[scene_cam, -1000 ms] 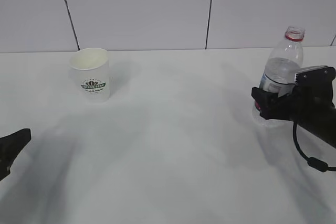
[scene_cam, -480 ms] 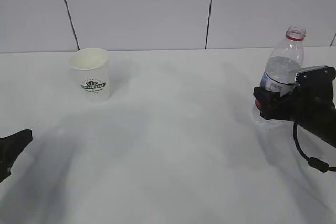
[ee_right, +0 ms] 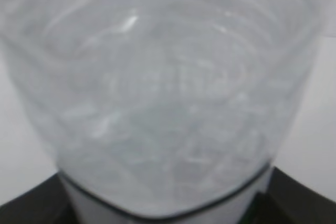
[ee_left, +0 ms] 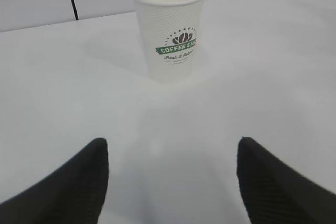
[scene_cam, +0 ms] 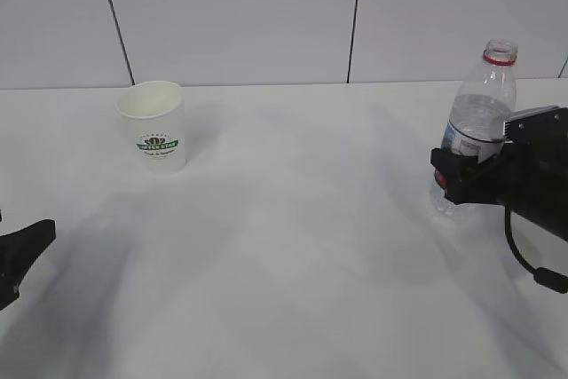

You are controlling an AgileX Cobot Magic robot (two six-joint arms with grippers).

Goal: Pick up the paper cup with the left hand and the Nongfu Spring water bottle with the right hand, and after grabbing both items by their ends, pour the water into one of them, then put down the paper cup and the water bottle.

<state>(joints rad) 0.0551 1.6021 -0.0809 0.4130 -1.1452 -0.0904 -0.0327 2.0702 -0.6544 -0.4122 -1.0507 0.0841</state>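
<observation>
The paper cup [scene_cam: 153, 126] stands upright on the white table [scene_cam: 293, 237], over on the left side and near the tiled back wall [scene_cam: 240, 15]. It is white with a green coffee logo on its side, and its open top faces up. In the left wrist view the cup [ee_left: 169, 27] sits straight ahead, well apart from the two black fingertips [ee_left: 68, 187] at the bottom of the picture. Those fingertips are spread wide with only bare table between them, so the left hand [scene_cam: 19, 259] holds nothing. It stays low at the left edge of the table. The Nongfu Spring water bottle [scene_cam: 475, 122] is held upright, just lifting off the right side of the table. It is clear, with a red ring at its neck and no cap on top. The right hand [scene_cam: 466, 177] is wrapped around the lower part of the bottle, squeezing it from both sides. In the right wrist view the bottle [ee_right: 163, 98] fills nearly the whole picture, blurry and very close, between the dark fingers.
</observation>
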